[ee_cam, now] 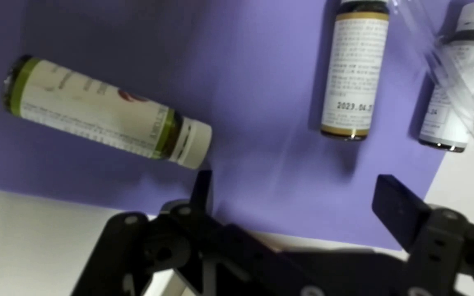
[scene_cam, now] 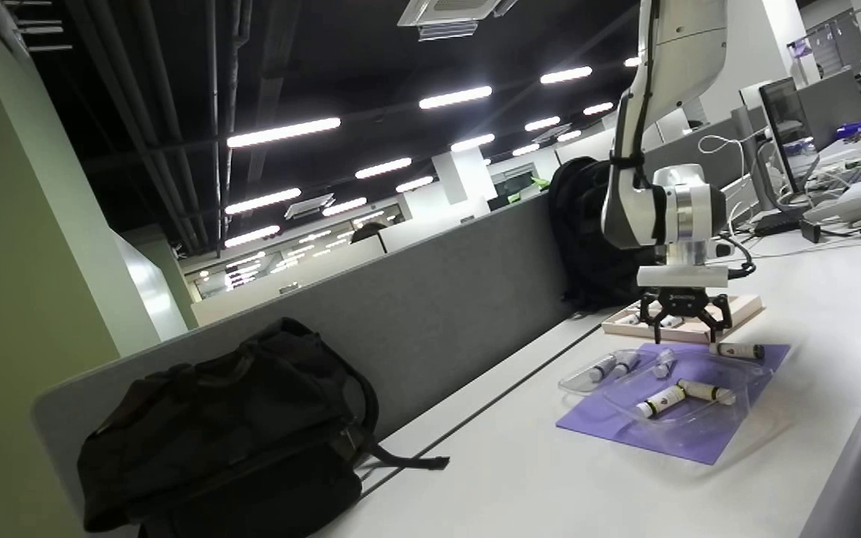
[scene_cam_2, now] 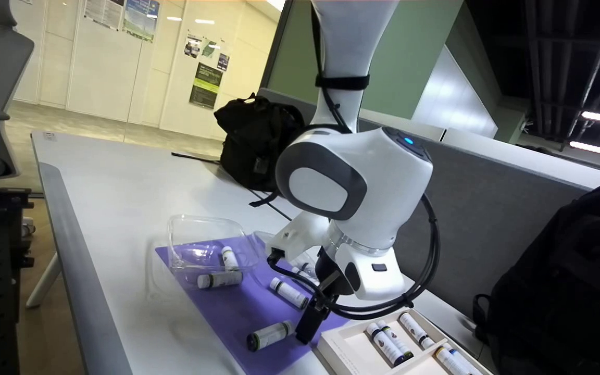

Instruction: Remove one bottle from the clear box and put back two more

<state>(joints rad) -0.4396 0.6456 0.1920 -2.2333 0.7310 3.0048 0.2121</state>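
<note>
The clear box (scene_cam: 748,381) (scene_cam_2: 180,237) rests on the purple mat. Two white-labelled bottles, one (scene_cam: 661,401) and another (scene_cam: 705,391), lie at it; whether both are inside I cannot tell. A green-banded bottle (ee_cam: 93,109) (scene_cam_2: 271,335) lies loose on the mat, and so does a gold-banded bottle (ee_cam: 356,74) (scene_cam_2: 288,292). My gripper (scene_cam: 687,340) (ee_cam: 295,181) hangs open over the mat's edge on the wooden-tray side, nothing between its fingers. In the wrist view its left fingertip appears close beside the green-banded bottle's cap; contact cannot be judged.
A further clear plastic shell (scene_cam: 569,385) holds or covers bottles (scene_cam: 602,366). Behind the purple mat (scene_cam: 587,418) stands a light wooden tray (scene_cam_2: 354,359) with several bottles. A grey partition (scene_cam: 468,299) and a black backpack (scene_cam: 236,441) flank the white table (scene_cam_2: 123,177).
</note>
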